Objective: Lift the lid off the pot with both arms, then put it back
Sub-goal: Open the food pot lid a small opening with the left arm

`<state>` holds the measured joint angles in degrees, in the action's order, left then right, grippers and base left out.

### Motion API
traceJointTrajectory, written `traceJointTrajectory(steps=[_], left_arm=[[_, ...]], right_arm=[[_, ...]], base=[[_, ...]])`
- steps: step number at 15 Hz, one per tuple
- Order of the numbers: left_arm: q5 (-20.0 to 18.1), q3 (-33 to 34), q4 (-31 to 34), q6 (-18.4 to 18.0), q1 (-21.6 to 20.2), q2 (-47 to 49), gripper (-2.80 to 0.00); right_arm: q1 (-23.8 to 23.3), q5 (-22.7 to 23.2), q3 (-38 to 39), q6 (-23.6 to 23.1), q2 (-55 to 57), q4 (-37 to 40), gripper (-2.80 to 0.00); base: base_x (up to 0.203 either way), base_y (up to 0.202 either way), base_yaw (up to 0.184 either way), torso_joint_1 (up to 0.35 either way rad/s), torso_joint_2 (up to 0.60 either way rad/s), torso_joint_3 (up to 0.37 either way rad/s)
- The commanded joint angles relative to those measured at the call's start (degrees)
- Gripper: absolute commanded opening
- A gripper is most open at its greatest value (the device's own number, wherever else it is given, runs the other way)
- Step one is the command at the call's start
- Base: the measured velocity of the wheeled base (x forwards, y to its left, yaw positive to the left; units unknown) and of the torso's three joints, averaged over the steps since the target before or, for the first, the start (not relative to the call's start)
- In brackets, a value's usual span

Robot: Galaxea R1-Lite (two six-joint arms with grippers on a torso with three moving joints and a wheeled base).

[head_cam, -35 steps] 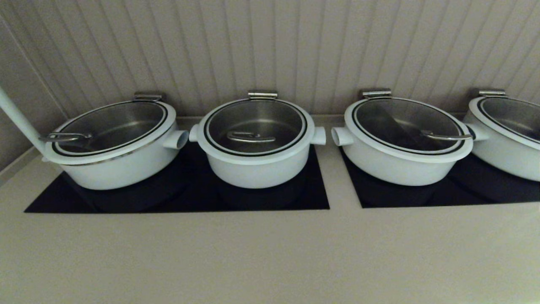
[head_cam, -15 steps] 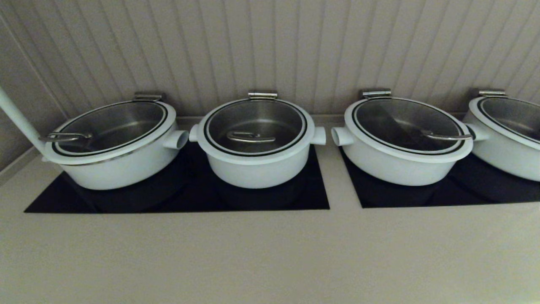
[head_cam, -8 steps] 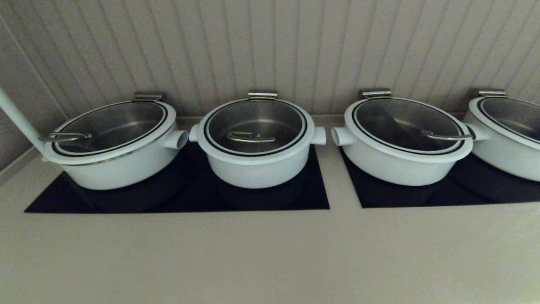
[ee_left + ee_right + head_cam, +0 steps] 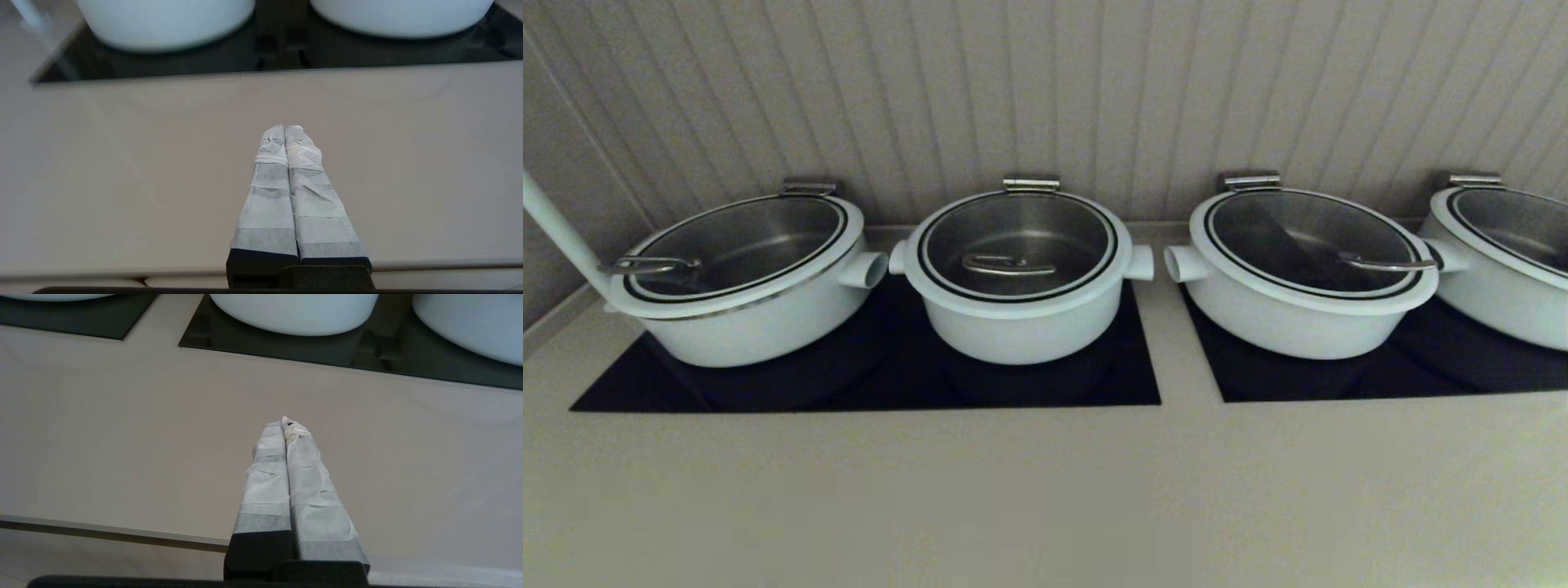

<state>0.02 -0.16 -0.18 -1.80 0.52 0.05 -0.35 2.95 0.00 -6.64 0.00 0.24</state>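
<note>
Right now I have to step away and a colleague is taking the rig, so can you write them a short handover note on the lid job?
Left tool: shut, empty, low over the bare counter near its front edge, short of the hob.
Right tool: shut, empty, also over the counter near the front edge.
Neither arm shows in the head view.
The lid sits flat on the pot, second from the robot's left, on the left black hob panel. Its loop handle is untouched.
Done: nothing yet.
Left: bring both tools to the lid, lift it with both arms, then set it back on the pot.
</note>
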Motion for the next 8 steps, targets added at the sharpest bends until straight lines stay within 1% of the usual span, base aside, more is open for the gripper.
traceJointTrajectory(steps=[1, 2, 3, 5, 8], left_arm=[[-0.90, 0.13, -3.74, -3.03, 0.00, 0.03, -2.80], [-2.72, -0.17, -4.47, -4.72, 0.00, 0.00, -2.80], [-4.61, -1.30, -4.46, -5.40, 0.00, -0.02, -2.80], [-7.91, -4.06, -3.64, -5.66, 0.00, 0.04, -2.80], [-10.37, -7.95, -0.76, -5.75, 0.00, 1.09, -2.80]], right_arm=[[0.00, 0.04, 0.00, -0.04, 0.08, 0.02, -2.80], [0.00, 0.04, 0.00, -0.04, 0.09, 0.02, -2.80], [0.00, 0.04, 0.00, -0.04, 0.00, 0.02, -2.80], [0.00, 0.04, 0.00, -0.04, 0.07, 0.02, -2.80], [0.00, 0.04, 0.00, -0.04, 0.00, 0.02, -2.80]], base=[[0.000, 0.000, 0.000, 0.000, 0.00, 0.000], [0.000, 0.000, 0.000, 0.000, 0.00, 0.000], [0.000, 0.000, 0.000, 0.000, 0.00, 0.000], [0.000, 0.000, 0.000, 0.000, 0.00, 0.000], [0.000, 0.000, 0.000, 0.000, 0.00, 0.000]])
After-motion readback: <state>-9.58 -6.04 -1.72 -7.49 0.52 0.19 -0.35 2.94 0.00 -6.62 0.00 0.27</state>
